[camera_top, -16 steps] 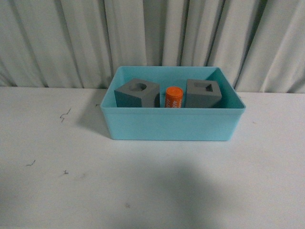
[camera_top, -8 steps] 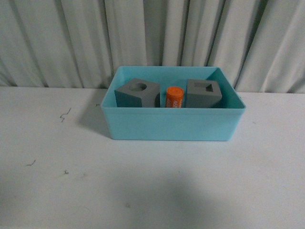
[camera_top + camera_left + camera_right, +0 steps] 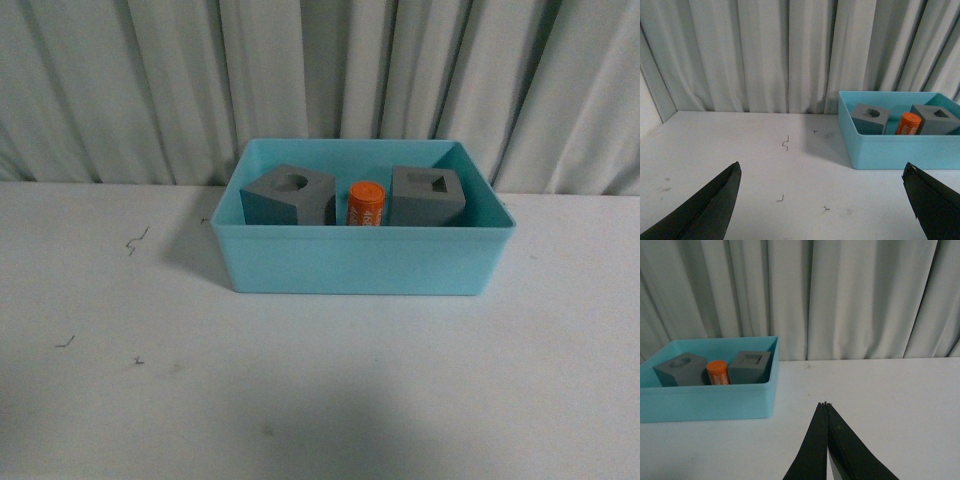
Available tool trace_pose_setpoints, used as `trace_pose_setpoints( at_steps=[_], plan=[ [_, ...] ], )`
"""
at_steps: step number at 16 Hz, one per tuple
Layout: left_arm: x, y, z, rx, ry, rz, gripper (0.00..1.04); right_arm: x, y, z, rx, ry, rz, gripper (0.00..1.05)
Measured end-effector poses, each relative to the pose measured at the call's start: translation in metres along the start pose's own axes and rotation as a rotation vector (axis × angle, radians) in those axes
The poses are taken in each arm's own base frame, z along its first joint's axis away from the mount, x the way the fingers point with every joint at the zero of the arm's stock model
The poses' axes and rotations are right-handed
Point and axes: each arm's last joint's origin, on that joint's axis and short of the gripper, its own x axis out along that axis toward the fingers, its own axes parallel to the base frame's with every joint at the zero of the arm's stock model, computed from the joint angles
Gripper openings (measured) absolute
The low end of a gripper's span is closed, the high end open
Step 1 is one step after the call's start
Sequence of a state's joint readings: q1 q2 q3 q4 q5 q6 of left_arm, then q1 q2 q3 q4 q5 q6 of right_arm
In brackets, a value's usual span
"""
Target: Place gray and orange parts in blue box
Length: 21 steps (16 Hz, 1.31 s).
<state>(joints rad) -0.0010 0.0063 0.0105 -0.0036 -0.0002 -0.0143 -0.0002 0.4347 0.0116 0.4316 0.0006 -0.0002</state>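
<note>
Gray and orange parts [image 3: 366,203] in blue box [image 3: 362,262], far from both grippers (left [image 3: 822,200] wide, right [image 3: 826,405] closed).

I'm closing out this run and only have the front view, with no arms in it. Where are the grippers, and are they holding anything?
Observer: The left gripper is wide open and empty, above bare table beside the blue box.
Operator: And the right one?
Observer: The right gripper is shut with nothing between its fingers, over the table on the box's other side.
Operator: Anything left outside the box?
Observer: Neither wrist view shows any part outside it; the two gray cubes and the orange cylinder sit inside.
</note>
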Motion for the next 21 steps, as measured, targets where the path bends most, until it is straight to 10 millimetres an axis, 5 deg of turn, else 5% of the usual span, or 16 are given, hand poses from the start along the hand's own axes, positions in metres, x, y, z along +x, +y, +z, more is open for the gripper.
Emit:
trace_pose_setpoints(
  at_steps=[21],
  plan=[
    [0.0, 0.0, 0.0, 0.0, 0.0, 0.0, 0.98, -0.028, 0.0, -0.002, 0.0, 0.004, 0.0, 0.02]
  ],
)
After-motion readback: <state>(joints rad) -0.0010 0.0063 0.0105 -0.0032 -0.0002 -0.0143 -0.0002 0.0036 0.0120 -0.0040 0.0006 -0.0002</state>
